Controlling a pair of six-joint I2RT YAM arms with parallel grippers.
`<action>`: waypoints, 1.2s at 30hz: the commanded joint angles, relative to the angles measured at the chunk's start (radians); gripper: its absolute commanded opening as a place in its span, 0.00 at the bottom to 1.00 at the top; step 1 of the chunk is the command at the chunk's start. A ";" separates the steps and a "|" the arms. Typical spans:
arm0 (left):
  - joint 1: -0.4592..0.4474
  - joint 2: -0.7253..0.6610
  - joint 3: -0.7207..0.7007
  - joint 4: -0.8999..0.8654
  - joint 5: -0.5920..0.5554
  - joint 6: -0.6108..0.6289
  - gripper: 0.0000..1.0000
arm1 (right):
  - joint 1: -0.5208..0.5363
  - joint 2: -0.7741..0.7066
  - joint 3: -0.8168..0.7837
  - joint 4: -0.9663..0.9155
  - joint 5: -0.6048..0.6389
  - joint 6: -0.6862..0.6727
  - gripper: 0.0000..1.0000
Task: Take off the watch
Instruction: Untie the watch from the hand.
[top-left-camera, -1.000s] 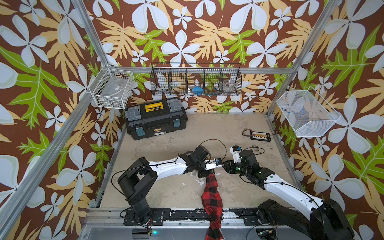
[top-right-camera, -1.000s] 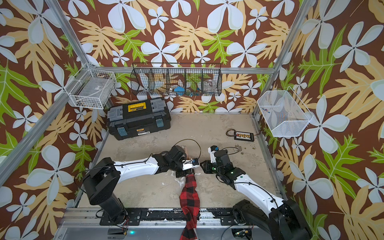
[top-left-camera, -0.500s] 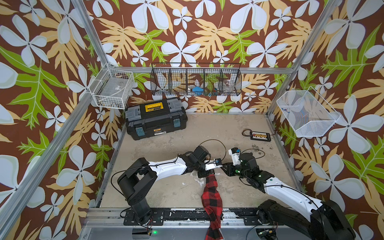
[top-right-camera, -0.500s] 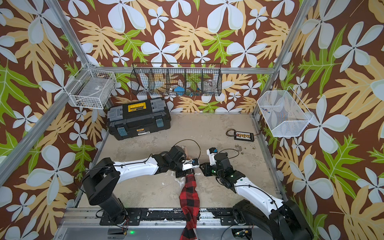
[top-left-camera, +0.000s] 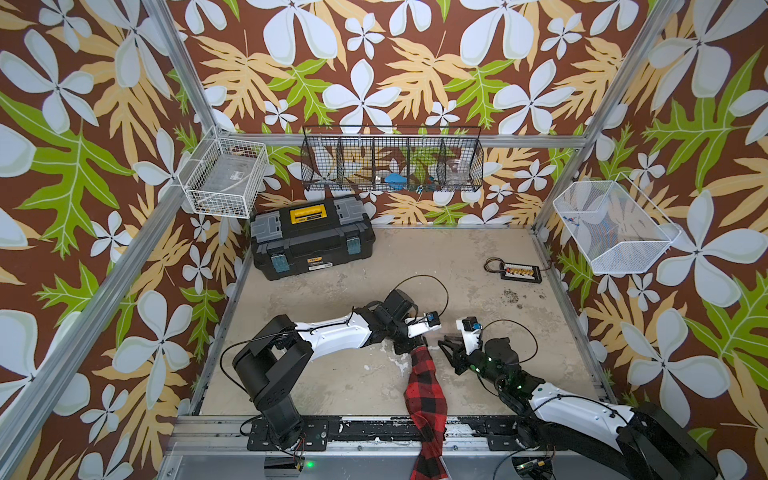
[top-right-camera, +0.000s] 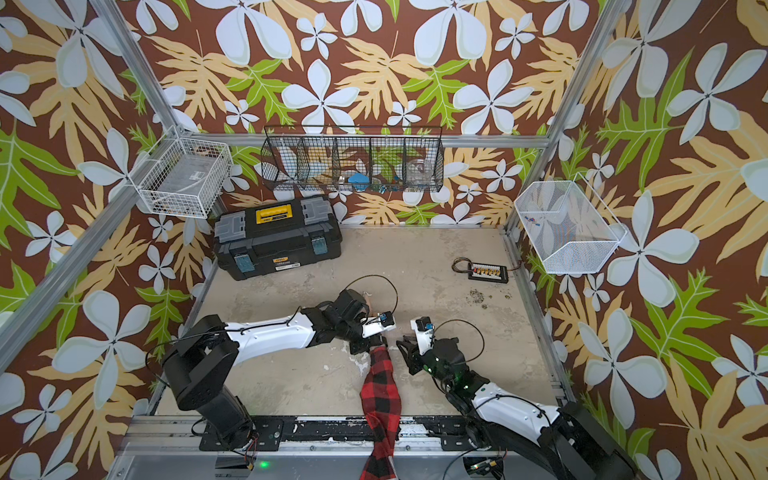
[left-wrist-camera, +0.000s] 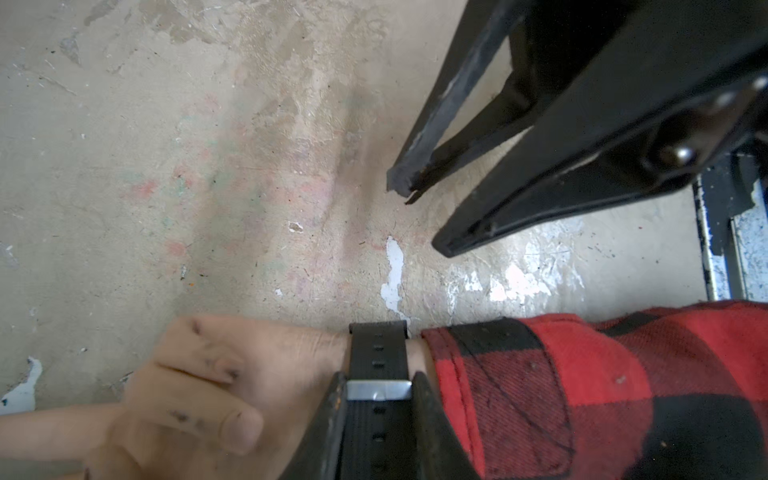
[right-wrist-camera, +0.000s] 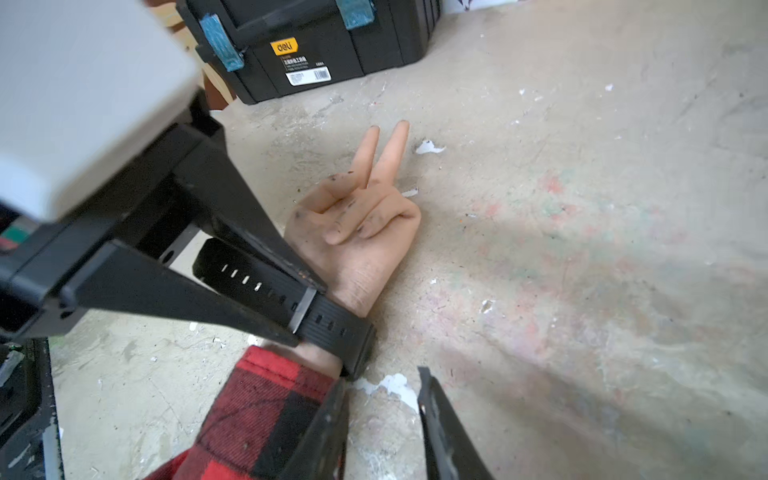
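The watch (left-wrist-camera: 377, 353) is a black strap with a silver buckle round the wrist of a dummy hand (right-wrist-camera: 357, 224), which lies on the floor in a red-and-black plaid sleeve (top-left-camera: 424, 390). My left gripper (left-wrist-camera: 379, 386) is shut on the watch strap at the buckle, one finger against each edge. The strap's free tail (right-wrist-camera: 232, 270) sticks up between those fingers. My right gripper (right-wrist-camera: 380, 390) is open just beside the wrist and cuff, with only bare floor between its fingers. In both top views the left gripper (top-left-camera: 415, 347) covers the watch, and the right gripper (top-right-camera: 405, 347) stands close to its right.
A black toolbox (top-left-camera: 311, 241) stands at the back left of the floor. A small connector board with a cable (top-left-camera: 519, 272) lies at the back right. Wire baskets (top-left-camera: 390, 160) hang on the walls. The sleeve hangs over the front rail (top-left-camera: 374, 432).
The right gripper has drawn a little toward the front edge and stands slightly wider. The left gripper has stayed at the strap and closed a little.
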 joint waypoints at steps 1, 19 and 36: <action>0.004 0.005 -0.002 -0.016 0.017 -0.027 0.19 | 0.008 0.017 -0.036 0.266 0.038 -0.086 0.34; 0.049 -0.004 -0.021 -0.015 0.029 -0.043 0.18 | 0.103 0.424 -0.047 0.690 0.066 -0.238 0.34; 0.065 -0.006 -0.039 -0.012 0.051 -0.025 0.18 | 0.167 0.643 0.037 0.751 0.131 -0.298 0.31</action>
